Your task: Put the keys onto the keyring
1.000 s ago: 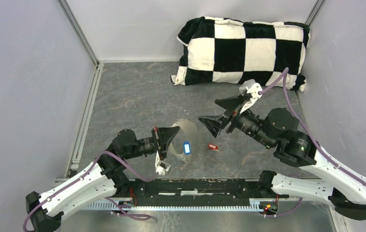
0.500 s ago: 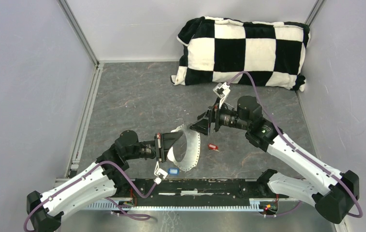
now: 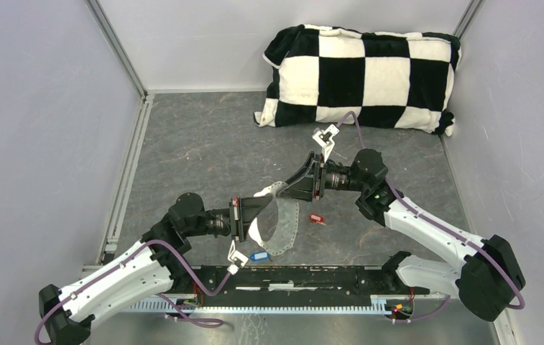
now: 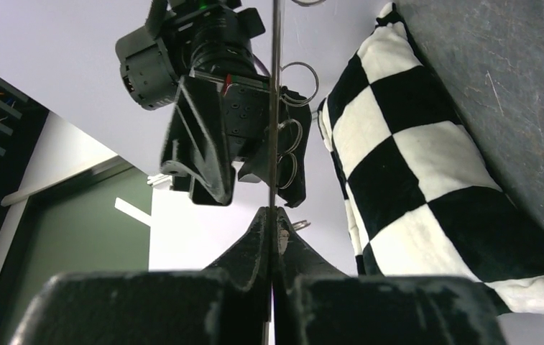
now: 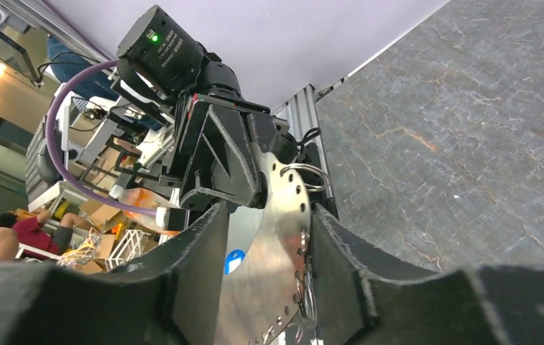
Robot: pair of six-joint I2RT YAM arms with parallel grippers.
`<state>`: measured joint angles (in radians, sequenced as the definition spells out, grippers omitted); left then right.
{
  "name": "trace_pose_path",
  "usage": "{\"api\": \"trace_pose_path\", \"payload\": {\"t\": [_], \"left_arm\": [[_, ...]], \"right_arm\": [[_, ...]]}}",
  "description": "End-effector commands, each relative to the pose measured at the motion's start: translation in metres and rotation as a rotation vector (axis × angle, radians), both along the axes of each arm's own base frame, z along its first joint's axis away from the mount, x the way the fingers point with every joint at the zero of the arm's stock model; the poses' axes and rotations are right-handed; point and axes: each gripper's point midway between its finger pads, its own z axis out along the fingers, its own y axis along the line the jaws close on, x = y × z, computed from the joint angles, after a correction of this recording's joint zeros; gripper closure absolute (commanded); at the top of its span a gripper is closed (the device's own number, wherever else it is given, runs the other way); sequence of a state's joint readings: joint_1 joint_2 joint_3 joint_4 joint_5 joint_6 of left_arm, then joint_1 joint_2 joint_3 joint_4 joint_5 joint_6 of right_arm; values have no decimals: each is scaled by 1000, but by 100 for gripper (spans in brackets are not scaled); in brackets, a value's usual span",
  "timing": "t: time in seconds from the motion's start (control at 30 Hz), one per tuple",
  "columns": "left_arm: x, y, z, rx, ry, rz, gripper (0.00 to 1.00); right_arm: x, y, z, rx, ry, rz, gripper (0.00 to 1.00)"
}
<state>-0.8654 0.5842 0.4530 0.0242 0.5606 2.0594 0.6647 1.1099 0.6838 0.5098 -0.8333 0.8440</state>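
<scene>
Overhead view of two black-and-white robot arms meeting over a grey marbled table. The left fingers are clenched on the far part of the keyring, a thin silvery-grey oval plate with a perforated edge and small wire rings, held tilted above the table's centre. The right fingers, a second ago raised and well apart at 2 o'clock, have swung in and now straddle the keyring's far rim, spread and not gripping it. The small blue-headed metal key has dropped from the keyring's face to its 7 o'clock side; whether it hangs from a ring or lies loose cannot be told. The small red-headed metal key lies untouched on the table at the keyring's 3 o'clock. The right arm seems to be steadying the keyring; the red key is not yet threaded on.
</scene>
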Motion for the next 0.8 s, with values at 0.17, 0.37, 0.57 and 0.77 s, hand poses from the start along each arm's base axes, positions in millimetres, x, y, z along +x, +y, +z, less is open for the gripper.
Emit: {"api": "trace_pose_path", "payload": {"t": [0.17, 0.37, 0.57, 0.77], "left_arm": [[-13, 0, 34, -12, -326, -48, 98], [-3, 1, 24, 31, -216, -7, 57], [2, 15, -14, 178, 98, 60, 15], [-6, 36, -46, 272, 437, 146, 0]], "right_arm": [[-10, 1, 30, 112, -61, 66, 94], [-15, -3, 43, 144, -148, 78, 100], [2, -6, 41, -6, -381, 1, 100], [11, -23, 23, -183, -627, -26, 99]]}}
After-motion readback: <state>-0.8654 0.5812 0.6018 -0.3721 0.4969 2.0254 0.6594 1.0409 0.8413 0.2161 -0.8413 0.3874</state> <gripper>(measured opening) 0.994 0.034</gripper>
